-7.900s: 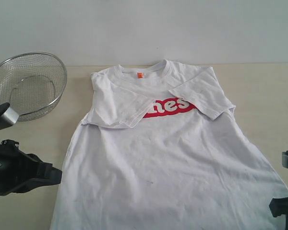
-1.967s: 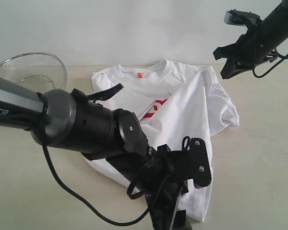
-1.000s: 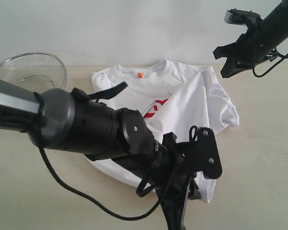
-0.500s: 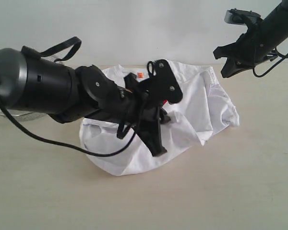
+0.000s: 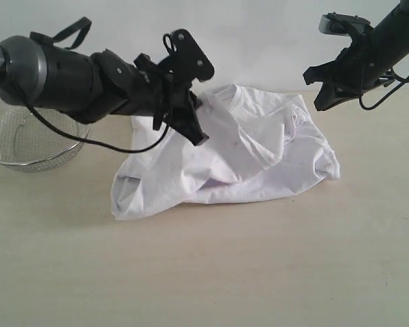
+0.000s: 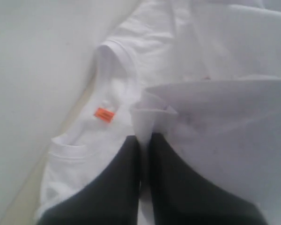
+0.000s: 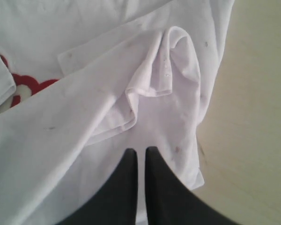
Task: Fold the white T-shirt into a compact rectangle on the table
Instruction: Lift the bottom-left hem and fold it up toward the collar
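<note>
The white T-shirt (image 5: 245,163) is lying rumpled on the table (image 5: 259,272); it is limp, light cotton, so I am favouring hem corners; my left gripper (image 6: 144,140) is clamping a fold of it near the orange tag (image 6: 104,114); the right gripper (image 5: 322,102) is hovering above, fingers together, empty.

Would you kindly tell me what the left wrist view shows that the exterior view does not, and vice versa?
Only the left wrist view: the small orange tag inside the collar, and a folded edge of fabric pinched at the tips of the left claw. Only the exterior view: the wire-mesh basket, the right claw raised off the cloth and holding nothing, and the table around the bunched garment. Both: the white T-shirt and the left claw gripping it.
</note>
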Tool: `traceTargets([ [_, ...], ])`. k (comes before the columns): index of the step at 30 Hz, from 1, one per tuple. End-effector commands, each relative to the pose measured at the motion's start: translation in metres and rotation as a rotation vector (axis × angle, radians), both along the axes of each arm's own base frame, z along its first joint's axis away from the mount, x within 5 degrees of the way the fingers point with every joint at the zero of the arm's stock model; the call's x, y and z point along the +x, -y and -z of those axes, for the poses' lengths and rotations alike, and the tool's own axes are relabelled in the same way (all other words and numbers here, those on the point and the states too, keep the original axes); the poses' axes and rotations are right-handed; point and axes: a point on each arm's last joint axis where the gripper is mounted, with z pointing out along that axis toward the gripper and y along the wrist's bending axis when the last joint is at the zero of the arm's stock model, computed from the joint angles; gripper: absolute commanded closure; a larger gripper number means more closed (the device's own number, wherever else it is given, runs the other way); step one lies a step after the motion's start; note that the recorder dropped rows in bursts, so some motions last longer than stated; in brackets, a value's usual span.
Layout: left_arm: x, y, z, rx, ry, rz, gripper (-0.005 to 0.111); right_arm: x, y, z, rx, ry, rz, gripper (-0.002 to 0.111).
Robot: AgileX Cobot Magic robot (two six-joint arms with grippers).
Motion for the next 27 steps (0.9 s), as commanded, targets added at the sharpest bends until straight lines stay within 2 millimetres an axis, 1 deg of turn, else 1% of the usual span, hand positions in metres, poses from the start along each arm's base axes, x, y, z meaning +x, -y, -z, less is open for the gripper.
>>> traceTargets([
  [1,0.031,-0.017,-0.018,-0.042,0.077,-0.082,0.102,0.000,0.000,-0.006,-0.010,0.018,-0.010,0.107],
  [3,0.045,-0.023,-0.020,-0.052,0.098,-0.104,0.102,-0.001,0.000,-0.006,-0.009,0.014,-0.012,0.107],
  [5,0.058,-0.027,-0.017,-0.057,0.110,-0.124,0.102,-0.001,0.000,-0.006,-0.006,0.008,-0.014,0.107],
  [9,0.091,-0.037,-0.006,-0.086,0.144,-0.194,0.102,-0.002,0.000,-0.006,-0.004,0.000,-0.018,0.107],
  [14,0.112,-0.056,0.000,-0.124,0.183,-0.291,0.102,-0.002,0.000,-0.006,-0.002,0.002,-0.016,0.107],
  [16,0.117,-0.065,0.002,-0.170,0.172,-0.348,0.102,-0.002,0.000,-0.006,-0.002,0.002,-0.016,0.107],
  [19,0.121,-0.072,0.012,-0.162,0.163,-0.372,0.102,-0.001,-0.001,-0.006,0.002,0.014,-0.009,0.107],
  [23,0.123,-0.074,0.024,-0.149,0.158,-0.388,0.102,-0.001,-0.002,-0.006,0.015,0.007,-0.013,0.107],
  [27,0.123,-0.074,0.026,-0.147,0.156,-0.389,0.102,-0.002,-0.002,-0.006,0.016,0.006,-0.028,0.107],
])
